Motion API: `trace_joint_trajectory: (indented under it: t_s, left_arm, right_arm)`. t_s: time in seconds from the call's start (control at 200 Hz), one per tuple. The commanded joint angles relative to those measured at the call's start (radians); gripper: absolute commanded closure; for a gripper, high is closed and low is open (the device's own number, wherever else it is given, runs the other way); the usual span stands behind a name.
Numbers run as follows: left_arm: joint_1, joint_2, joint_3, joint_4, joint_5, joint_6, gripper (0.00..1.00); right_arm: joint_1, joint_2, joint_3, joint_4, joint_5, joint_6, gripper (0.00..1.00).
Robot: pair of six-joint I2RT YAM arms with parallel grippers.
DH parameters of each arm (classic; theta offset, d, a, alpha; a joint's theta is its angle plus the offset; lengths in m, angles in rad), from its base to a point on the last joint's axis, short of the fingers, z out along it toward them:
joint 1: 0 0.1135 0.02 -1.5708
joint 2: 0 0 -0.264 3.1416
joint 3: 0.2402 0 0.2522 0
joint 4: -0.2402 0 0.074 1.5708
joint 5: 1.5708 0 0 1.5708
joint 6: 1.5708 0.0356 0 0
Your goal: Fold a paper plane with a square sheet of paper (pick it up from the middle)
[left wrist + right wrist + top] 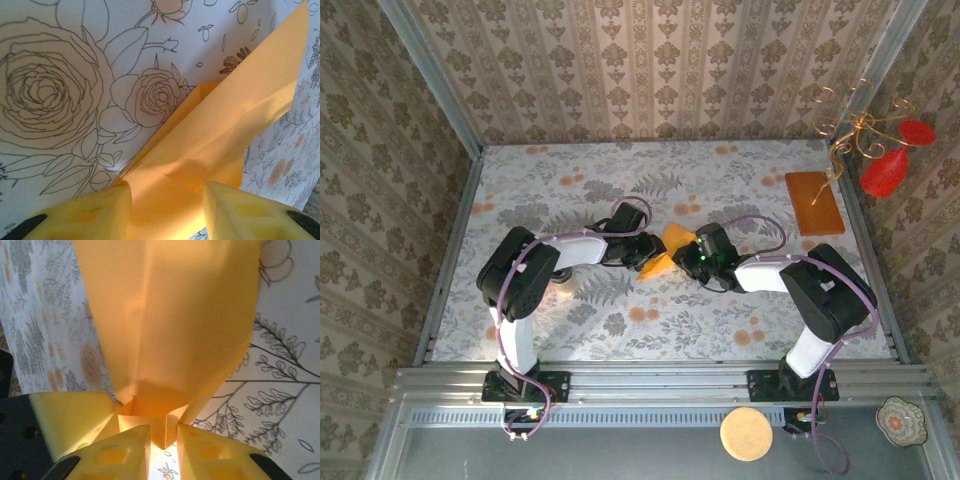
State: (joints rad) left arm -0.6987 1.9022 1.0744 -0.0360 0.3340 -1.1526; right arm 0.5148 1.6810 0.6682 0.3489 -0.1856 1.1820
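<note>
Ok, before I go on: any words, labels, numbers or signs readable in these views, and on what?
None can be read.
The paper is plain orange-yellow.
The board and the round disc bear no marks.
The cloth and walls carry only floral patterns.
The dish has a pattern too small to make out.

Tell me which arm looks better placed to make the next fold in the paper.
Right, probably. The left gripper is holding the paper, anchoring it, while the right gripper stands part open around it, free to regrip.
</note>
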Motion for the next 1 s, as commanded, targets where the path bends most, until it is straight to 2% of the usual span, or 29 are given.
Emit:
trace_joint_trajectory:
  t_s: [0.0,0.215,0.455,0.735,0.99]
  left_arm:
    - [0.001,0.018,-0.037,-0.076,-0.007,-0.015,0.55]
    - [0.006,0.018,-0.036,-0.077,-0.010,-0.013,0.55]
    - [0.007,0.018,-0.035,-0.079,-0.006,-0.010,0.55]
    - [0.007,0.014,-0.037,-0.077,-0.003,-0.012,0.55]
    - [0.009,0.009,-0.035,-0.074,0.000,-0.012,0.55]
  right_arm:
    - [-0.006,-0.025,-0.026,0.031,0.052,-0.001,0.77]
    - [-0.006,-0.092,-0.054,-0.073,0.101,0.009,0.69]
    - [-0.005,-0.060,-0.063,-0.047,0.067,0.036,0.67]
    - [-0.005,-0.005,-0.051,0.023,0.031,0.062,0.73]
    - [-0.006,-0.014,-0.068,0.089,0.049,0.071,0.77]
